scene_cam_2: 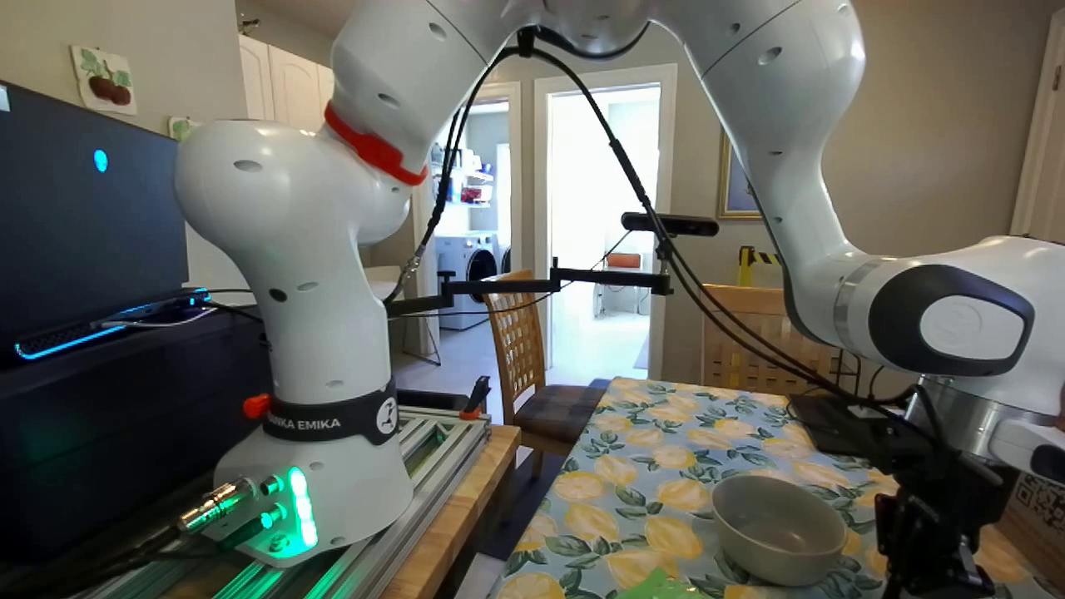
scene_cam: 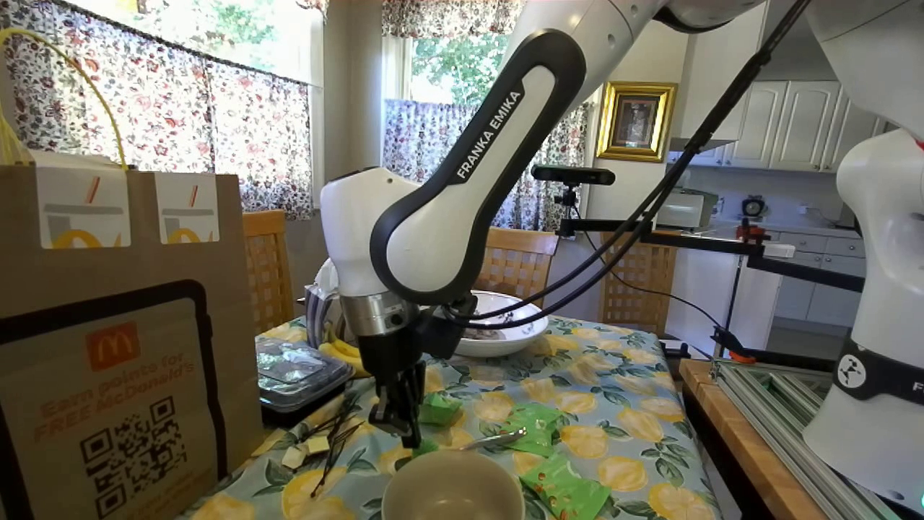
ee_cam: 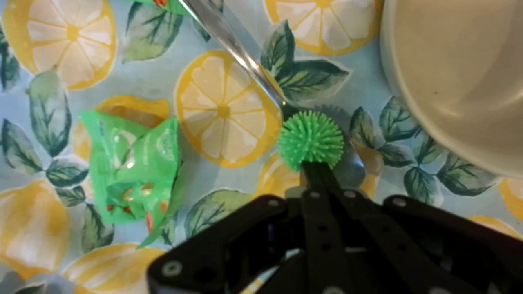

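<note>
A green spiky ball (ee_cam: 310, 136) lies over the bowl end of a metal spoon (ee_cam: 245, 55) in the wrist view. My gripper (ee_cam: 314, 165) is shut, its black fingertips together and meeting the near edge of the ball. Whether any spikes are pinched I cannot tell. In an exterior view the gripper (scene_cam: 410, 442) points down at the table, with the ball (scene_cam: 426, 447) just beside its tips and the spoon (scene_cam: 498, 439) behind the bowl. A beige bowl (ee_cam: 402, 92) stands close to the ball and looks bare inside; it also shows in both exterior views (scene_cam: 453, 487) (scene_cam_2: 753, 532).
Green wrapped packets (ee_cam: 135, 163) (scene_cam: 567, 487) lie around the spoon. Past the gripper are dark sticks (scene_cam: 333, 440), pale cubes (scene_cam: 307, 451), a plastic container (scene_cam: 296, 372), bananas (scene_cam: 343, 355) and a large white bowl (scene_cam: 498, 347). A tall paper bag (scene_cam: 130, 289) stands at the table's side.
</note>
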### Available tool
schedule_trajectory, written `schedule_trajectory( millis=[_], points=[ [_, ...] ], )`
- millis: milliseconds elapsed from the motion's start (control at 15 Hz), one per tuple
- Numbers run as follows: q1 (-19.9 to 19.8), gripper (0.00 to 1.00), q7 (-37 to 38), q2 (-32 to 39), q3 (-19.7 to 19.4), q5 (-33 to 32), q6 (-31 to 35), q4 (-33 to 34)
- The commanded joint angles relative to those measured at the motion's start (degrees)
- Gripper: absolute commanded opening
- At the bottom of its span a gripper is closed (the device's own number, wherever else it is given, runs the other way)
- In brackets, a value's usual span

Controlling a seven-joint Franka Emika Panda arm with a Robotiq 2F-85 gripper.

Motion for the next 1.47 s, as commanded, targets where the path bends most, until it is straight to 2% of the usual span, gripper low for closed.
schedule_trajectory(
  millis=[0, 67, 133, 267, 467, 800, 1067, 1200, 1400],
  points=[
    [0.80, 0.00, 1.40, 1.92, -0.37, -0.80, 0.10, 2.32],
    [0.87, 0.26, 1.67, 2.09, -0.38, -0.68, 0.36, 2.48],
    [0.76, 0.28, 1.61, 2.14, -0.24, -0.47, 0.22, 2.57],
    [0.99, 0.40, 2.10, 2.39, -0.38, -0.55, 0.30, 2.88],
    [1.04, 0.63, 3.01, 2.01, -0.57, -0.36, 0.56, 2.69],
    [0.96, 0.99, 8.97, -3.54, -1.57, 1.24, 3.04, -1.75],
    [-5.09, 1.00, -1.19, -7.83, 3.85, 7.61, -9.55, -3.14],
    [-6.18, 1.00, -4.52, -9.19, 4.19, 8.75, -16.37, -3.26],
    [-4.85, 1.00, -3.72, -12.37, 2.05, 4.76, -15.92, -6.71]
  ],
)
